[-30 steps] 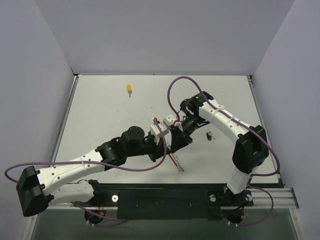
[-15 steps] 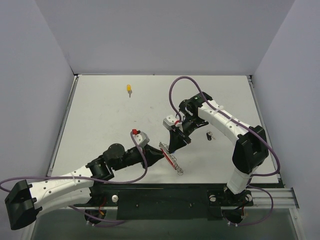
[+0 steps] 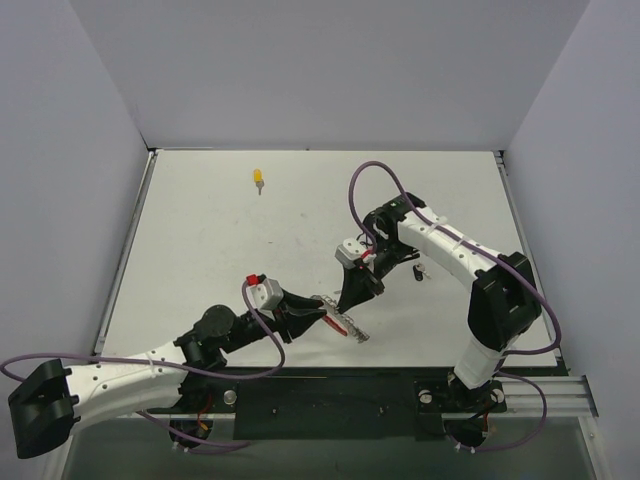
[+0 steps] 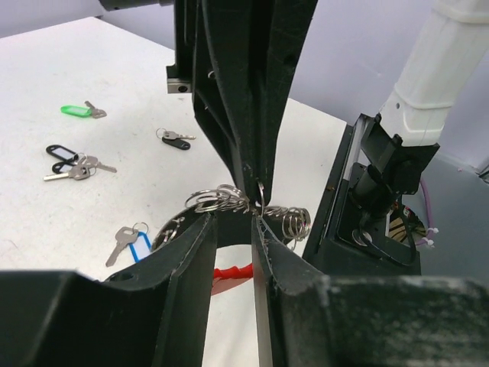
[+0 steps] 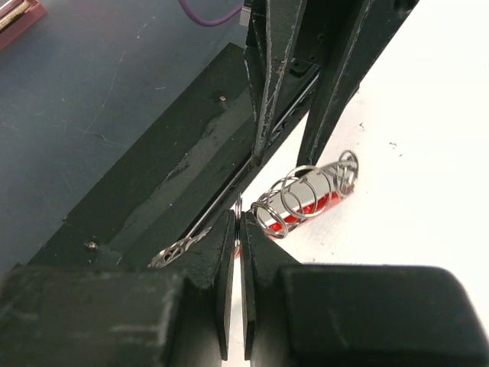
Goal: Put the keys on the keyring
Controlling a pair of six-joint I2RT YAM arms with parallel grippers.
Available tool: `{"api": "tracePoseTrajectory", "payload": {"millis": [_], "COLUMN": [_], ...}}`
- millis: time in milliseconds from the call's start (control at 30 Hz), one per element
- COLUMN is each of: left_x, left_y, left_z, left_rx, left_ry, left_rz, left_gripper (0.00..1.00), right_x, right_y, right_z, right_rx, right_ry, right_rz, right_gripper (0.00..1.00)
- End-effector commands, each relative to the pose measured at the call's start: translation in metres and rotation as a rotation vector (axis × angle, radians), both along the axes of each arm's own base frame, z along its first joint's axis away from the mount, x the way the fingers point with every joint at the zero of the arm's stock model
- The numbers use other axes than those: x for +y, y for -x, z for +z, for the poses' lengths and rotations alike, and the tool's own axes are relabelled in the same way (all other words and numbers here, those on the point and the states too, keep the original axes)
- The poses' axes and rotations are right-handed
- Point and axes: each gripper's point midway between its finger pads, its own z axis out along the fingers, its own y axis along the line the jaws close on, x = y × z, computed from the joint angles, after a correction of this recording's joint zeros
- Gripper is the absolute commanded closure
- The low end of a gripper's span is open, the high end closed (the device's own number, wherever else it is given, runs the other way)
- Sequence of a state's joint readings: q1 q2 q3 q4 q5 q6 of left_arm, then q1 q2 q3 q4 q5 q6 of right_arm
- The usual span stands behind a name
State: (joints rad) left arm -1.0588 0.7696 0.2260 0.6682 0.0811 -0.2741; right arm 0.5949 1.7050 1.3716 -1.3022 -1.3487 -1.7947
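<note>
The keyring point(image 3: 348, 325) is held in the air near the table's front edge, a red arc point(image 4: 233, 271) strung with silver rings point(image 5: 306, 195). My right gripper point(image 5: 240, 222) comes down from behind and is shut on one thin ring of it. My left gripper point(image 4: 233, 222) is open just left of the rings, with nothing between its fingers. In the left wrist view several keys lie on the table: a green-tagged one point(image 4: 76, 110), a blue-tagged one point(image 4: 130, 243) and black-tagged ones point(image 4: 65, 164). A yellow-tagged key point(image 3: 259, 178) lies far back, away from both grippers.
A small black-tagged key point(image 3: 418, 270) lies beside the right forearm. The dark front rail point(image 3: 330, 395) runs close in front of the keyring. Grey walls close in the table on three sides. Purple cables loop over both arms.
My left gripper has opened and moved slightly to the left. My right gripper has stayed shut and moved slightly nearer with the keyring.
</note>
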Motion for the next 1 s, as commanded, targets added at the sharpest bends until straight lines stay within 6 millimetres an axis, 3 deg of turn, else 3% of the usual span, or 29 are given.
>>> {"api": "tracePoseTrajectory", "payload": {"millis": [0, 300, 467, 967], "left_x": [-0.007, -0.018, -0.024, -0.022], "left_y": [0.008, 0.018, 0.014, 0.004], "left_z": [0.024, 0.014, 0.008, 0.016], "left_rx": [-0.1, -0.107, -0.11, -0.161], "left_ry": [0.072, 0.028, 0.003, 0.02], "left_rz": [-0.046, -0.112, -0.091, -0.01], "left_gripper": [0.66, 0.69, 0.68, 0.66], "right_x": [-0.015, -0.016, -0.016, -0.016], "right_y": [0.033, 0.029, 0.029, 0.028], "right_z": [0.034, 0.035, 0.035, 0.034], "right_rx": [0.179, 0.176, 0.181, 0.188], "right_ry": [0.006, 0.003, 0.007, 0.012], "right_rz": [-0.023, -0.036, -0.039, -0.04], "right_gripper": [1.0, 1.0, 1.0, 1.0]}}
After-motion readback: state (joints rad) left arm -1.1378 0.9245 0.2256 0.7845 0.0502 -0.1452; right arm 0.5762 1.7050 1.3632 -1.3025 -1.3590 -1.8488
